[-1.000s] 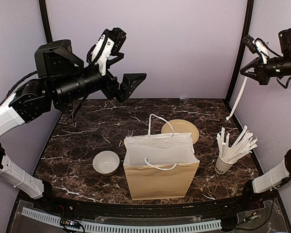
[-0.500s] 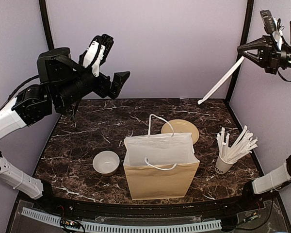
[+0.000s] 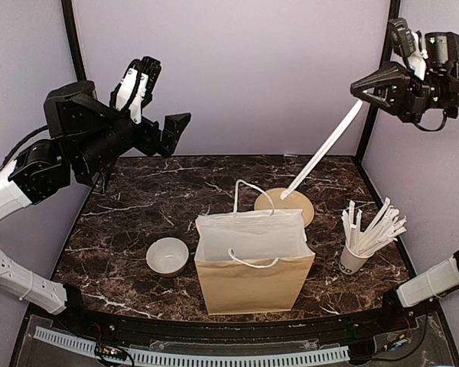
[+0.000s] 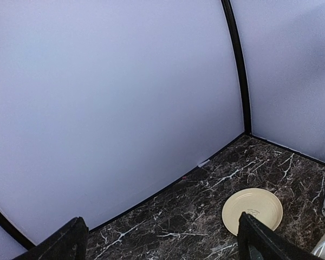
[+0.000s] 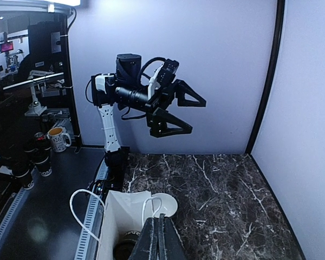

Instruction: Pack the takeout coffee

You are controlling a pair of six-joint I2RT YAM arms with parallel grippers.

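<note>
**Straw in the right hand, coffee down in the bag**

The right hand is raised by the right wall, clenched on a white straw. The straw slants down and left, and in the top view its low end crosses the plate. The left hand hangs high on the left, released, fingers wide and grasping nothing. The bag stands open at mid-bench. The right wrist view shows a dark round lid deep inside it: the coffee. The bowl sits left of the bag, the straw cup right of it.
</note>
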